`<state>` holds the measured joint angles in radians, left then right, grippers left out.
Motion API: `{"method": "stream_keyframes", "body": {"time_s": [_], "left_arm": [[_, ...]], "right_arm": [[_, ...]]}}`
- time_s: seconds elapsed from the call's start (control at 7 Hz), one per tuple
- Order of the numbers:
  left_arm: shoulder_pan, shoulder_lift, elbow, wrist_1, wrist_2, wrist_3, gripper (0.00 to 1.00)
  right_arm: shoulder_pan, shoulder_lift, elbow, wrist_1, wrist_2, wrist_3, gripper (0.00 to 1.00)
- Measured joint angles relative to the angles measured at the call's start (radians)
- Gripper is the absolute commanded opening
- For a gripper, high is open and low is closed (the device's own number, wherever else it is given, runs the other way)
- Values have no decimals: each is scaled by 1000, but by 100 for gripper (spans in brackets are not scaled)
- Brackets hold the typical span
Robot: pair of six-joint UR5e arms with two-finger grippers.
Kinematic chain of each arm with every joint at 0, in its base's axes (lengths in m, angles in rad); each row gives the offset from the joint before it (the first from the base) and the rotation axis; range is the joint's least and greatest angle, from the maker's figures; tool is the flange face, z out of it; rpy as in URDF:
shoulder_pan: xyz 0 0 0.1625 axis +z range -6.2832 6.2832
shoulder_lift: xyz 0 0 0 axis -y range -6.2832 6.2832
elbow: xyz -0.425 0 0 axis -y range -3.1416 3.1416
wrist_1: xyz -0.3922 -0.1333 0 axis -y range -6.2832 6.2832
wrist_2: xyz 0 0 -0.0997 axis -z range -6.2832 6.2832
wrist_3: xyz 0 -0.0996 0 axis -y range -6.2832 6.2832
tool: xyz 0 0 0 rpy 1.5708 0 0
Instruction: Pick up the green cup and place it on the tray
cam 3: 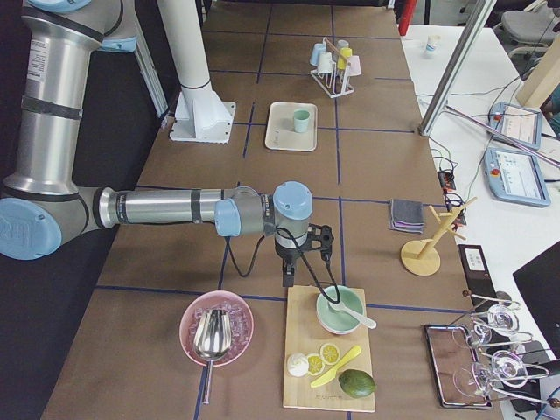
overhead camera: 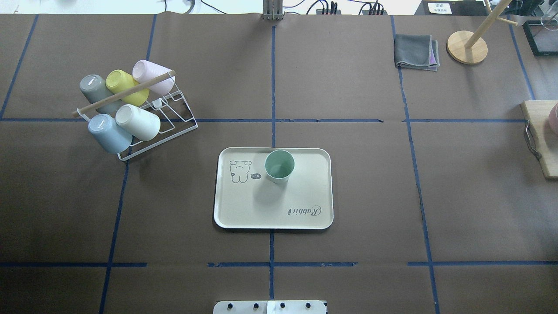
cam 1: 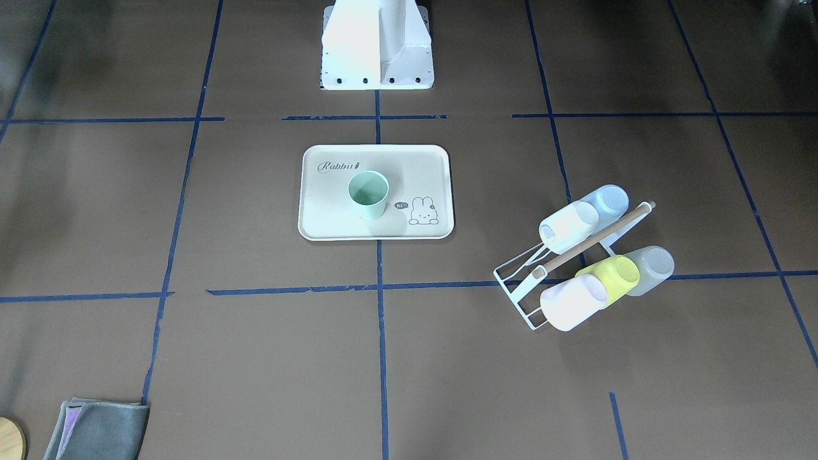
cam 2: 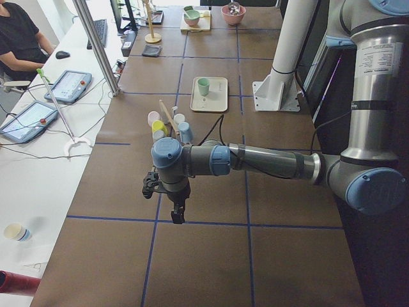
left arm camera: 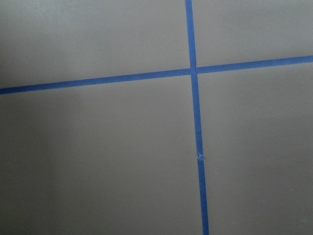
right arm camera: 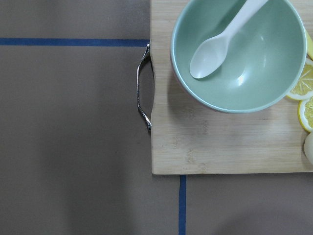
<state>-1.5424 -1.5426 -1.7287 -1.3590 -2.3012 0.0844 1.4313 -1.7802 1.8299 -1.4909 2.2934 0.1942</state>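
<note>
Looks finished, with green cup [overhead camera: 279,166] upright on tray [overhead camera: 226,218], and left gripper [cam 2: 177,214] and right gripper [cam 3: 287,278] hanging well away, jaw spread impossible to tell.

The one word that reads plainly is "Rabbit", a dark script [cam 1: 337,167] on the cream tray [cam 1: 332,214], along the tray's side nearest the robot's base (in the overhead view it stands upside down). Toward the tray's opposite corner a small dark speech bubble [cam 1: 401,205] beside the rabbit drawing [cam 1: 424,211] reads "hi~". A white sticker [cam 2: 376,61] on the upright link of the left arm [cam 2: 374,102] carries several lines of print, too small to read; so does the sticker on the right arm [cam 3: 39,66]. A white card [overhead camera: 438,8] at the tabletop's far right edge bears dark print, also illegible.
</note>
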Motion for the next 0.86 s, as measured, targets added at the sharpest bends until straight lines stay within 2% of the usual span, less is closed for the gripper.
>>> {"method": "stream_keyframes", "body": {"time_s": [0.43,0.86], "left_arm": [[0,49,-60,59,-35,14,100],[3,44,-59,60,-34,16,100]], "right_arm": [[0,76,-77,-8,8,-3,100],[7,116,-127,-13,34,-4,100]]}}
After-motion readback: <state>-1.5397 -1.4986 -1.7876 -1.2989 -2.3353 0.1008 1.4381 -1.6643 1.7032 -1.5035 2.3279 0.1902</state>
